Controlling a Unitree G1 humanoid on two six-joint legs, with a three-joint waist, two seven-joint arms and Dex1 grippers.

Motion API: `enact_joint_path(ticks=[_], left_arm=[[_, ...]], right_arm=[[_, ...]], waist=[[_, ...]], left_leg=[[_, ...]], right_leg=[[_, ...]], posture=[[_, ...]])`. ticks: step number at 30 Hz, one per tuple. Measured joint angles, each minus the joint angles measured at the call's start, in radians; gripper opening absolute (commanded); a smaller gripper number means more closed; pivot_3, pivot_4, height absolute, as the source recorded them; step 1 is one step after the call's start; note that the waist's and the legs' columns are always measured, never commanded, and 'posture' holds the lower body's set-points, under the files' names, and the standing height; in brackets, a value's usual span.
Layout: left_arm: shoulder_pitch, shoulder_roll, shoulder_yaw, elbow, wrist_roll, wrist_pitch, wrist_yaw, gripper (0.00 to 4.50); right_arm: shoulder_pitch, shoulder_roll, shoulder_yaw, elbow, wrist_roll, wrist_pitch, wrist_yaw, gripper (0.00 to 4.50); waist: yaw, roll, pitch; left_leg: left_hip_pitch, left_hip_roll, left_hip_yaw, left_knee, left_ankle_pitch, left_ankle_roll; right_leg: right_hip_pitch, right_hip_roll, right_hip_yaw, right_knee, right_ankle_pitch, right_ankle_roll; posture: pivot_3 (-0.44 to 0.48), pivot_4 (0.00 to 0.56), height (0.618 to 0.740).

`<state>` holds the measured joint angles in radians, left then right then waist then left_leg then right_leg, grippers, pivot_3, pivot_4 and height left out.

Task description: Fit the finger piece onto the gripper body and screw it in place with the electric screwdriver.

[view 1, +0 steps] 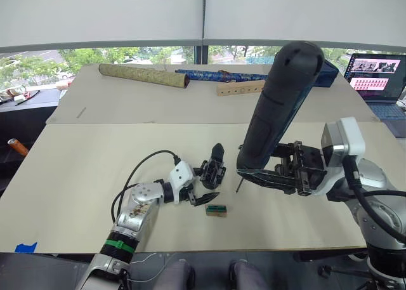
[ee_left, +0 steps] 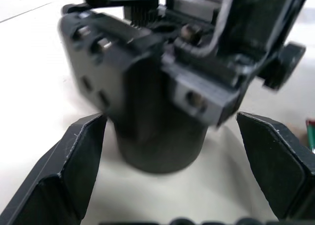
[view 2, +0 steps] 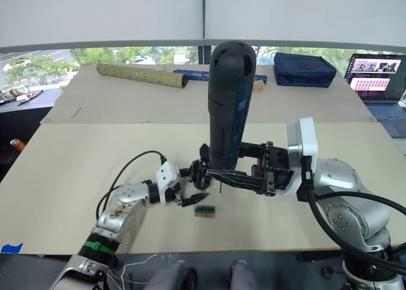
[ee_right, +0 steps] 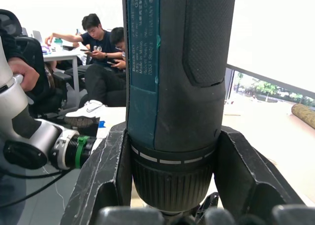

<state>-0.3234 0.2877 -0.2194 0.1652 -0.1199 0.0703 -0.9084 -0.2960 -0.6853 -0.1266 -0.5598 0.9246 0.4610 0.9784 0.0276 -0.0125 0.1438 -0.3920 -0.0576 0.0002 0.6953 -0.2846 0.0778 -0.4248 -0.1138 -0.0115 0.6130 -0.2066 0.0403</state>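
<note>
Now, one electric screwdriver (view 2: 229,106) stands nearly upright over the middle of the counter (view 1: 82,169), pinched around its lower barrel by the right pincer (ee_right: 172,176), a black finger pressed against each side. Its thin metal bit points down, the tip hanging just right of the gripper body (view 1: 214,169). There is one gripper body, sitting on its round base near the counter's centre, a single pointed finger sticking up from it.

The left pincer (ee_left: 172,171) lies low on the counter from the near left, its two fingers spread wide, one on each side of the round base; in the left wrist view a gap shows between each finger and the base, so it brackets the body without squeezing.

Just near of the body rests one small tan-and-green block (view 1: 216,210).

Across the far counter lie two patterned rolls: one olive roll (view 1: 143,75) at far left and one blue roll (view 1: 219,75) beside it, with one wooden strip (view 1: 241,87) just near the blue one. One dark blue bag (view 2: 304,70) sits far right, and one open laptop (view 1: 377,80) beyond it.
</note>
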Motion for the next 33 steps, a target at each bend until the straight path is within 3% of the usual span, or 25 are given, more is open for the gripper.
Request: enact_joint_path(ticks=[12, 15, 18, 33], left_arm=[[-0.021, 0.000, -0.008, 0.010, 0.013, 0.021, 0.033, 4.43], [-0.021, 0.001, -0.008, 0.010, 0.013, 0.025, 0.033, 3.62], [-0.021, 0.005, -0.006, 0.010, 0.012, 0.032, 0.036, 2.31], [-0.032, 0.019, -0.012, 0.022, 0.003, 0.021, 0.012, 2.31]], right_arm=[[-0.010, 0.000, 0.001, 0.000, 0.000, 0.000, 0.000, 1.90], [-0.014, 0.000, 0.001, 0.001, 0.000, 0.001, 0.000, 1.90], [-0.045, 0.000, 0.005, 0.002, 0.001, 0.007, -0.003, 1.90], [-0.372, 0.134, 0.145, 0.074, 0.028, 0.147, -0.146, 1.90]], waist=[[0.005, 0.000, 0.000], [0.005, 0.000, 0.000], [0.004, 0.000, 0.000], [-0.006, 0.000, 0.000]], left_leg=[[0.000, 0.000, 0.000, 0.000, 0.000, 0.000], [0.000, 0.001, 0.000, 0.000, 0.000, 0.000], [0.001, 0.001, 0.000, 0.000, 0.000, 0.000], [0.000, 0.000, -0.001, 0.000, 0.000, -0.001]], right_leg=[[0.000, 0.000, -0.001, 0.000, 0.000, 0.000], [0.000, 0.000, -0.001, 0.000, 0.000, 0.000], [0.000, 0.000, -0.001, 0.000, 0.000, 0.000], [0.000, 0.000, -0.001, 0.001, 0.000, 0.000]], posture=[[0.000, 0.150, 0.740], [0.000, 0.150, 0.740], [0.000, 0.150, 0.740], [0.000, 0.150, 0.740]])
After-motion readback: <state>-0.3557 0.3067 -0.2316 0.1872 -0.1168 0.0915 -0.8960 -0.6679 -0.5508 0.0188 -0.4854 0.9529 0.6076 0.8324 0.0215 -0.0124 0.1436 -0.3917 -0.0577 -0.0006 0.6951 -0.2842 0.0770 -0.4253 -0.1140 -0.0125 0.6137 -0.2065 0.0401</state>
